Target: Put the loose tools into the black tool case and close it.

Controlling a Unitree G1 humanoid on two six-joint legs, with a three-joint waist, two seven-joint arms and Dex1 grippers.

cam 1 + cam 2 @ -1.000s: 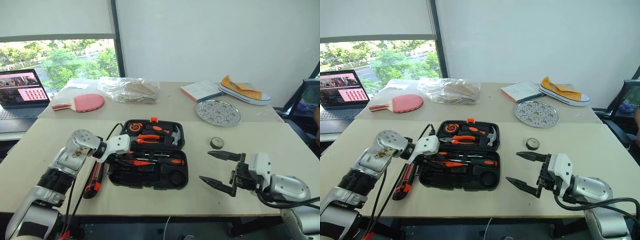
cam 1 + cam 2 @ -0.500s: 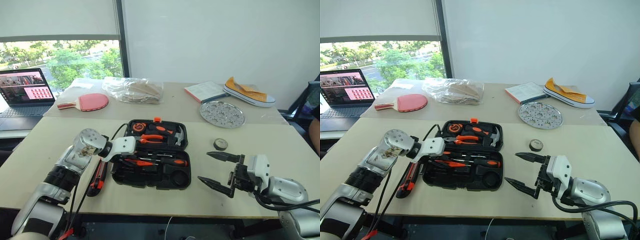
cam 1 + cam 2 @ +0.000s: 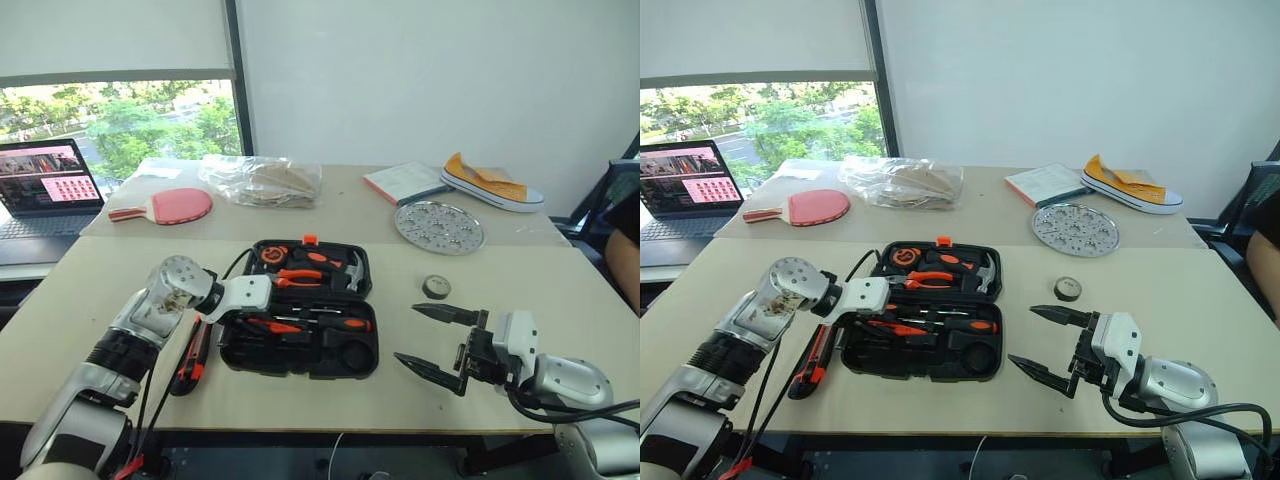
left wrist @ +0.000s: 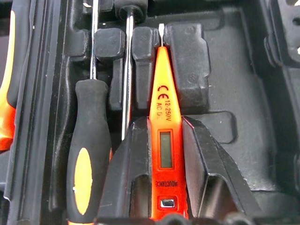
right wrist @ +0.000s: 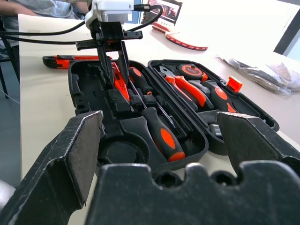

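Observation:
The black tool case point(image 3: 300, 369) lies open in the middle of the near table, with orange-and-black screwdrivers point(image 3: 345, 324) in its front half. My left gripper point(image 4: 165, 119) reaches down into the case's left end, shut on an orange tester screwdriver point(image 4: 164, 108) that lies in its slot beside a black-handled screwdriver point(image 4: 89, 154). The orange-black utility knife point(image 3: 192, 357) lies on the table just left of the case. A small round black roll of tape sits to the right of the case. My right gripper point(image 3: 406, 333) hovers open and empty, right of the case.
Pliers point(image 3: 300, 275) and a hammer point(image 3: 352, 270) sit in the case's rear half. A laptop stands to the left of the far table, and on the far table are a red paddle point(image 3: 165, 206), a plastic bag point(image 3: 262, 180), a perforated metal disc point(image 3: 438, 227), a booklet point(image 3: 405, 182) and a shoe point(image 3: 492, 182).
The view has swayed slightly. Both arms stay where they were, the left gripper at the case's left end and the right one open beside the case.

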